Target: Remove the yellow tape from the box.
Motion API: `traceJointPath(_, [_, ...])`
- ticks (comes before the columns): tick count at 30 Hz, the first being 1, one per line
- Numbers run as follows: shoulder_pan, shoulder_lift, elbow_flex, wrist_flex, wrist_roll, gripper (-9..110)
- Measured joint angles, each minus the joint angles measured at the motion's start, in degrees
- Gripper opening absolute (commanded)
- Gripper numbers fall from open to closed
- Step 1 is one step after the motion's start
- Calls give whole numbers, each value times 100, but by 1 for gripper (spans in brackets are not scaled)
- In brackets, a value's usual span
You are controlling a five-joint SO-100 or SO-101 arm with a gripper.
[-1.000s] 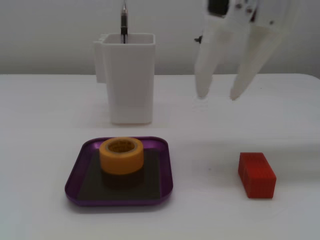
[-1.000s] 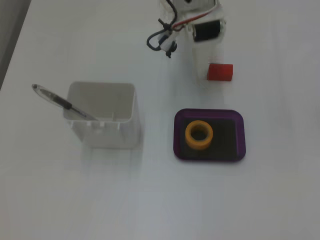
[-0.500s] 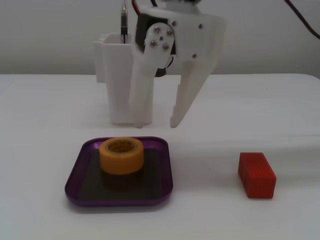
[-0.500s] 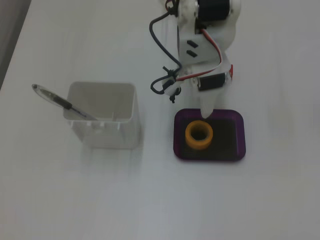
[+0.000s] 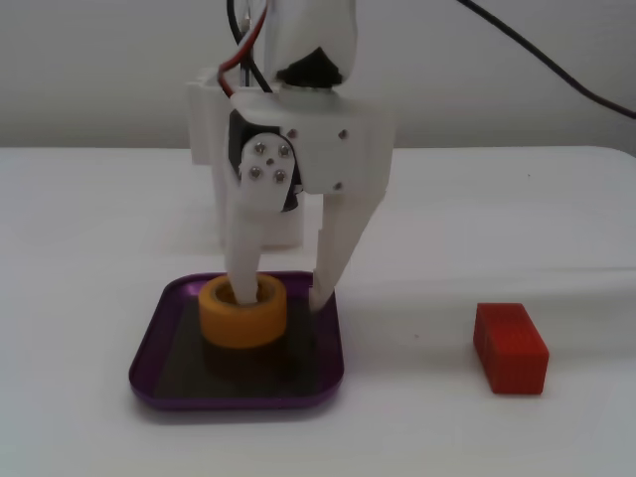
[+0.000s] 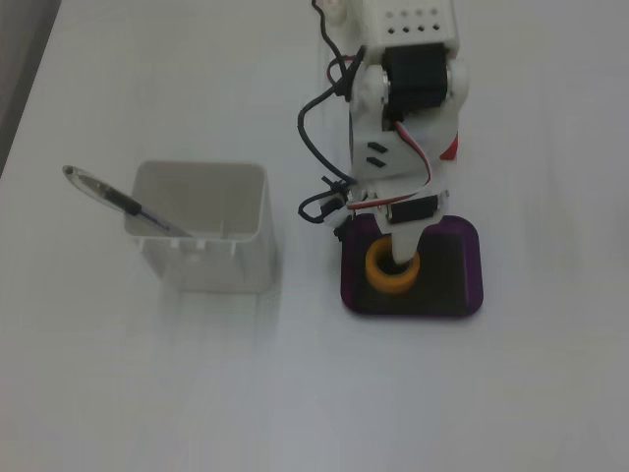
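Note:
The yellow tape [image 5: 243, 318] sits upright-flat inside the box [image 5: 149, 360], a shallow purple tray, toward its left half. My gripper [image 5: 281, 295] is lowered over it and open. One finger [image 5: 243, 268] reaches down into the roll's hollow core. The other finger [image 5: 326, 278] stands outside the roll on its right, with a small gap to the roll's wall. From above, the tape [image 6: 385, 282] lies in the box [image 6: 467, 290] with the gripper [image 6: 399, 246] covering its upper edge.
A tall white container [image 6: 201, 231] holding a pen [image 6: 113, 199] stands left of the tray seen from above, and behind the arm in the front view. A red block [image 5: 510, 348] lies on the white table right of the tray, mostly hidden by the arm [image 6: 408, 98] from above.
The gripper has swung from above the table on the right, over to the tray and downward. One finger now sits in the tape's core. Tape and tray have not moved.

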Motion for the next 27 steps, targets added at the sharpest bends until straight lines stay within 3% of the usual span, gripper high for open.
traceJointPath(10, [0,-193,-44,-26,0,0])
traceJointPath(18, [0,-202,-475,88,0,-1])
traceJointPath(27, [9,-202,-2909,1811,35,-1])
